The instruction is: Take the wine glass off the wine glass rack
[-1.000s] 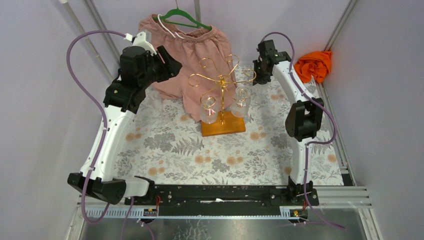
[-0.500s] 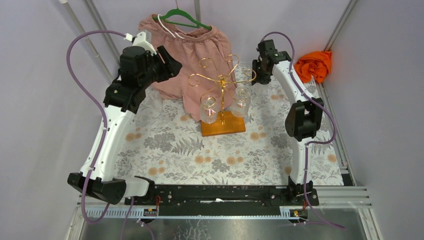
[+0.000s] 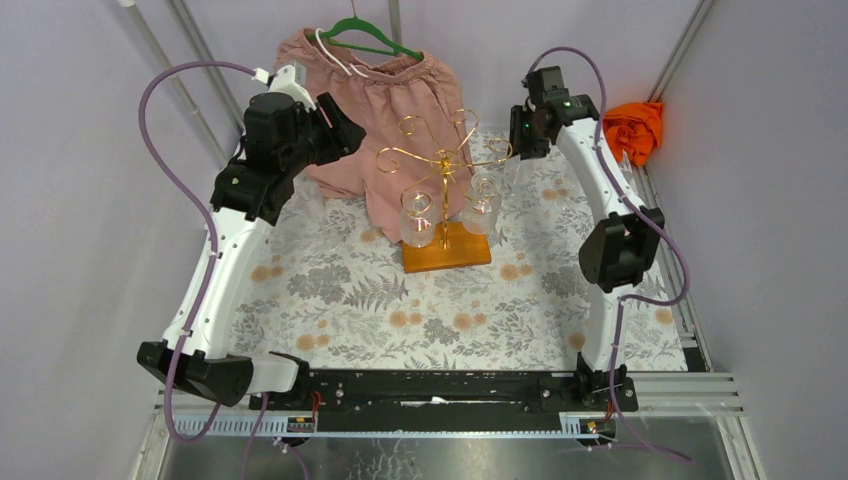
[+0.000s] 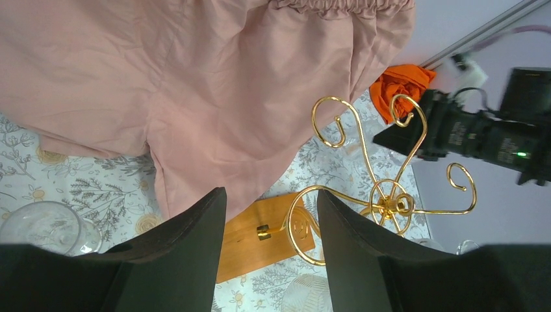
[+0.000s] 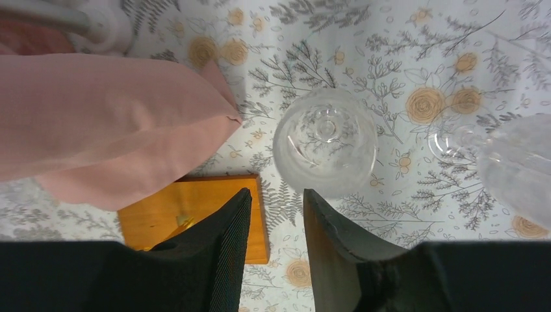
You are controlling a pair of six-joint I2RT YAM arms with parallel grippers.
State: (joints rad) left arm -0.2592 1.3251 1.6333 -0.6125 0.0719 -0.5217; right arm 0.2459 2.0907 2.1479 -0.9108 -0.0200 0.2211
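The gold wire wine glass rack [image 3: 443, 158] stands on its orange-brown wooden base [image 3: 447, 249] at the middle back of the table. Two clear wine glasses hang bowl-down from it, one on the left [image 3: 417, 218] and one on the right [image 3: 483, 204]. My left gripper [image 3: 347, 122] is open and empty, held high to the left of the rack; its wrist view shows the rack's curls [image 4: 384, 195] and base [image 4: 260, 235]. My right gripper [image 3: 514, 136] is open and empty just right of the rack, above a separate clear glass standing on the cloth.
Pink shorts [image 3: 385, 100] on a green hanger hang behind the rack and drape onto the floral cloth [image 3: 400, 300]. An orange rag [image 3: 628, 128] lies at the back right. Another clear glass [image 5: 520, 170] shows at the right wrist view's edge, and one [image 4: 40, 227] at the left wrist view's lower left.
My right arm's wrist has lifted and shifted slightly back, with its elbow swinging out to the right. The left arm, rack and glasses have hardly moved.
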